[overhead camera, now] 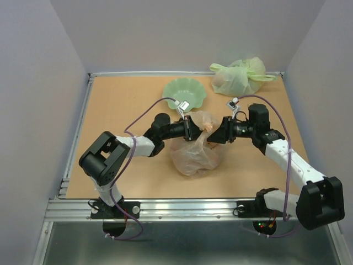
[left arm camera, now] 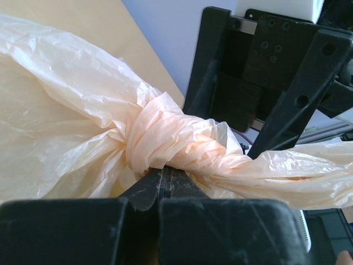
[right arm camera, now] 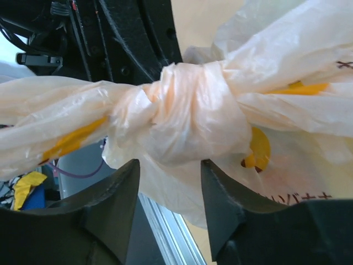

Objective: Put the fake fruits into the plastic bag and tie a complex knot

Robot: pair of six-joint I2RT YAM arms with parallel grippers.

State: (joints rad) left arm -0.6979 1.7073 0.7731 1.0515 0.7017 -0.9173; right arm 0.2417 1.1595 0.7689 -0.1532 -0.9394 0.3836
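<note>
The plastic bag (overhead camera: 194,154) lies bulging in the middle of the table, its handles twisted into a knot (overhead camera: 207,126) on top. No fake fruits can be made out; they are hidden. My left gripper (overhead camera: 190,128) reaches the knot from the left. In the left wrist view its jaws are pressed together, and the left gripper (left arm camera: 164,172) has its tips buried in the plastic under the knot (left arm camera: 165,141). My right gripper (overhead camera: 218,132) comes from the right. The right gripper (right arm camera: 170,182) is open, its fingers (right arm camera: 118,190) standing on either side just below the knot (right arm camera: 193,107), with loose bag film between them.
A pale green scalloped bowl (overhead camera: 185,93) stands just behind the bag. A pale green knotted plastic bag (overhead camera: 240,77) lies at the back right corner. Grey walls close in three sides, and an aluminium rail (overhead camera: 182,207) runs along the front edge.
</note>
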